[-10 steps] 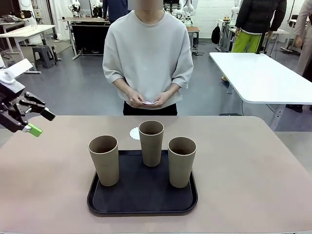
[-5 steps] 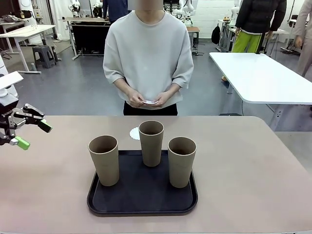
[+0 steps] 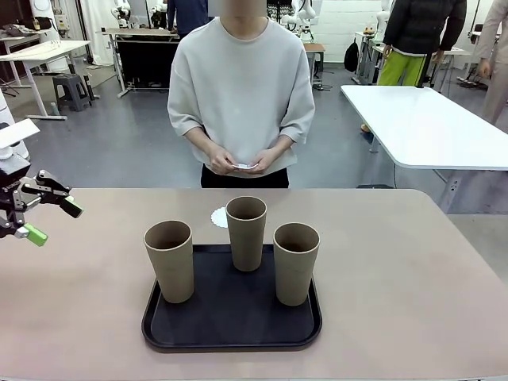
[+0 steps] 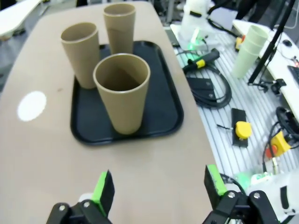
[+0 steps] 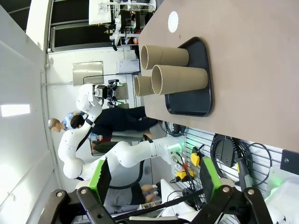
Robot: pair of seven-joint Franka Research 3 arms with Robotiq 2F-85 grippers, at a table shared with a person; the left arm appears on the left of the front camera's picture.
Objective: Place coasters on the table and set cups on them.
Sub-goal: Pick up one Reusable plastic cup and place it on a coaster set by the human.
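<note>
We note left gripper (image 3: 54,223) spread wide, empty, near table (image 3: 413,270) left edge; right gripper (image 5: 155,173) spread too. Three cups (image 3: 246,232) upright on tray (image 3: 230,329); coaster (image 3: 219,217) behind.

The large matte beige-tan tabletop (image 3: 413,270) carries a black rectangular tray (image 3: 230,321) near its middle, closer to the robot's side. On the tray stand three tall tapered tan-brown cups. One cup (image 3: 169,260) is at the left and one (image 3: 296,263) at the right. The third cup (image 3: 246,233) is between them but farther back, at the tray's far edge. One thin white round paper coaster (image 3: 219,217) lies on the tabletop just behind the tray, at the left of the back cup and partly hidden by it. A person (image 3: 240,87) stands behind the far side of the tabletop. The left gripper (image 3: 54,223) is at the tabletop's left edge, well apart from the tray. A white table (image 3: 429,127) stands farther behind, at the right.
</note>
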